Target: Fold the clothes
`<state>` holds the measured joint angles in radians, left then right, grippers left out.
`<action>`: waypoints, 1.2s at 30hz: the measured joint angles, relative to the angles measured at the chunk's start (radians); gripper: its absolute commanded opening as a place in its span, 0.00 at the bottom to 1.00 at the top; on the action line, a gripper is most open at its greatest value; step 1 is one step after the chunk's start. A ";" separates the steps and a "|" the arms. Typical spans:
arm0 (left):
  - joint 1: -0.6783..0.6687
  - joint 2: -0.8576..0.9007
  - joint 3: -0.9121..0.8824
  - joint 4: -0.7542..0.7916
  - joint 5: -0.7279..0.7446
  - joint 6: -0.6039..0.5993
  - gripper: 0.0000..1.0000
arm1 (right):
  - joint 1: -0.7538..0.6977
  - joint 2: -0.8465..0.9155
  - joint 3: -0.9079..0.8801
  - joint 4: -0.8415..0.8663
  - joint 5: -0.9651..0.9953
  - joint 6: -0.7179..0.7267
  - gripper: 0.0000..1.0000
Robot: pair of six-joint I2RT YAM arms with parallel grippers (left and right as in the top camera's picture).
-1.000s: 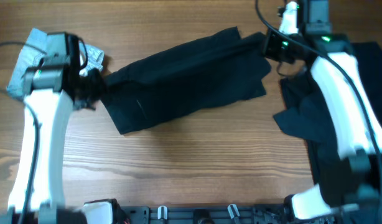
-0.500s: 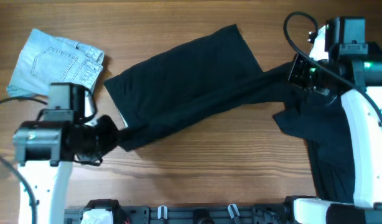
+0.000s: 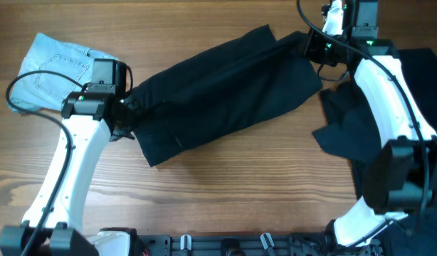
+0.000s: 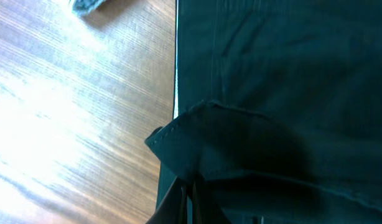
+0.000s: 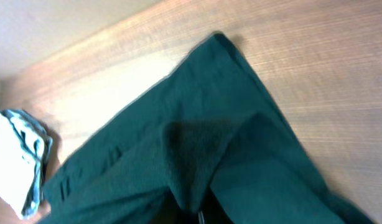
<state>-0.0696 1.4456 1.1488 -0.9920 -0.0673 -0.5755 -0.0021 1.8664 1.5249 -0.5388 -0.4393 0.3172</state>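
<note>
The black shorts (image 3: pixel 225 85) lie stretched slantwise across the middle of the table, folded lengthwise. My left gripper (image 3: pixel 126 110) is shut on their left end; the left wrist view shows a pinched fold of dark cloth (image 4: pixel 197 149) rising from my closed jaws (image 4: pixel 190 199). My right gripper (image 3: pixel 311 51) is shut on the right end; the right wrist view shows a bunched fold (image 5: pixel 197 155) running into my jaws (image 5: pixel 200 214). The light-blue denim pair (image 3: pixel 51 67) lies folded at the far left.
A heap of dark garments (image 3: pixel 375 135) lies at the right under my right arm. The denim also shows in the right wrist view (image 5: pixel 17 155). Bare wood lies in front of the shorts.
Both grippers have carried the near edge of the shorts back over the cloth. The left gripper moved down a little at the shorts' left end; the right moved down a little too.
</note>
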 measured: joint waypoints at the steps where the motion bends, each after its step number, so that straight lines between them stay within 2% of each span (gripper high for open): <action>1: -0.001 0.025 -0.001 0.026 -0.014 0.000 0.04 | 0.007 0.036 0.000 0.064 -0.010 -0.001 0.07; 5: -0.001 0.105 -0.006 0.116 -0.068 -0.003 0.05 | 0.042 0.176 -0.001 0.261 -0.016 0.010 0.07; 6: 0.000 0.106 -0.006 0.140 -0.082 -0.004 0.11 | 0.051 0.211 -0.001 0.308 -0.013 0.016 0.14; 7: -0.001 0.106 -0.006 0.149 -0.089 -0.004 0.16 | 0.055 0.228 -0.002 0.350 -0.013 0.018 0.53; 8: -0.001 0.106 -0.007 0.169 -0.099 -0.005 0.43 | 0.063 0.256 -0.002 0.431 -0.009 0.024 0.68; 9: 0.001 0.106 -0.007 0.173 -0.109 -0.005 0.56 | 0.066 0.264 -0.003 0.451 -0.005 0.032 0.72; 10: 0.005 0.106 -0.008 0.182 -0.116 -0.006 0.68 | 0.069 0.272 -0.003 0.467 0.009 0.041 0.73; 12: 0.005 0.108 -0.008 0.188 -0.130 -0.006 0.70 | 0.069 0.273 -0.003 0.466 0.030 0.052 0.75; 13: 0.005 0.109 -0.008 0.180 -0.132 -0.005 0.70 | 0.064 0.273 -0.002 0.438 0.029 0.056 0.75; 16: 0.005 0.115 -0.009 0.093 -0.141 0.003 0.63 | 0.026 0.271 0.005 0.196 0.019 0.043 0.75; 19: 0.005 0.128 -0.013 0.000 -0.110 0.013 0.65 | -0.053 0.241 0.001 -0.106 0.063 0.002 0.75; 21: 0.005 0.149 -0.064 0.019 -0.068 0.013 0.65 | -0.100 0.224 0.003 -0.218 0.112 -0.019 0.75; 23: 0.005 0.174 -0.142 0.107 -0.025 0.013 0.66 | -0.103 0.224 -0.008 -0.247 0.119 -0.047 0.75; 24: 0.005 0.198 -0.184 0.154 0.011 0.013 0.64 | -0.098 0.224 -0.019 -0.247 0.119 -0.056 0.74; 28: 0.006 0.232 -0.239 0.288 0.121 0.020 0.17 | -0.076 0.224 -0.079 -0.217 0.075 -0.077 0.57; 29: 0.006 0.237 -0.240 0.307 0.140 0.027 0.08 | -0.074 0.224 -0.090 -0.211 0.060 -0.080 0.53; 30: 0.006 0.239 -0.240 0.315 0.139 0.032 0.04 | -0.071 0.224 -0.110 -0.167 0.040 -0.082 0.41; 33: 0.006 0.240 -0.240 0.315 0.100 0.048 0.04 | -0.064 0.215 -0.176 -0.068 -0.001 -0.059 0.08; 34: 0.006 0.241 -0.240 0.302 0.074 0.053 0.04 | -0.061 0.212 -0.187 -0.069 0.009 -0.038 0.04; 36: 0.019 0.242 -0.241 0.257 0.029 0.061 0.04 | -0.061 0.200 -0.188 -0.131 0.045 -0.019 0.04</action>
<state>-0.0505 1.6875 0.9073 -0.7345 -0.0380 -0.5148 -0.0631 2.0666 1.3365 -0.6701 -0.3939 0.2981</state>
